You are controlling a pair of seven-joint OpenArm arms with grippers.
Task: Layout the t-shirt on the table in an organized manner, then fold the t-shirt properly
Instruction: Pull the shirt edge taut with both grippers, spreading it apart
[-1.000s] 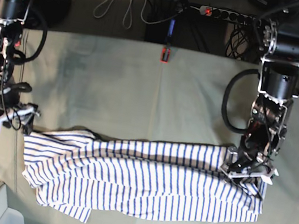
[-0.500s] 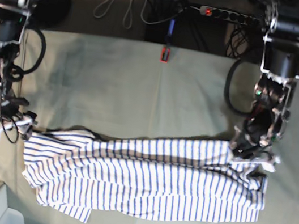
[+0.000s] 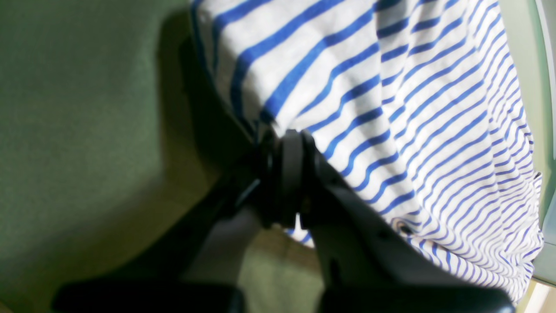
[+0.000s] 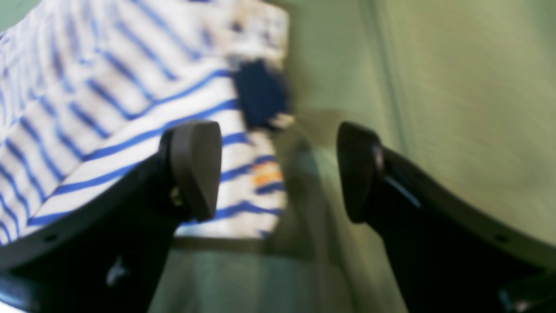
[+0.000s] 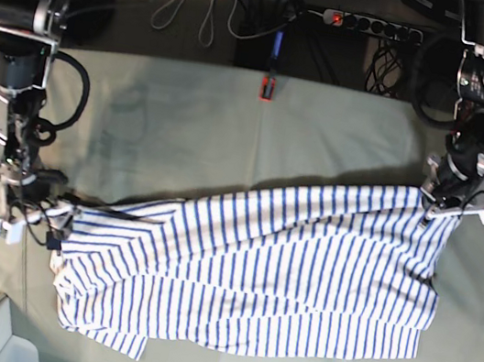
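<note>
Base view: the t-shirt (image 5: 254, 276) lies bunched on the counter (image 5: 231, 133), its corner now hauled up and outward.
Left fingers (image 3: 284, 174): clenched on that corner.
Right fingers (image 4: 278, 169): spread, holding nothing, beside the neck tag (image 4: 260, 93).
Meaning: spreading has started.

white blue-striped t-shirt (image 5: 283, 271); grey-green table (image 5: 195, 127)

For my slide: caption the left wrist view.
Left pincer clamped on striped t-shirt above the green table.
</note>
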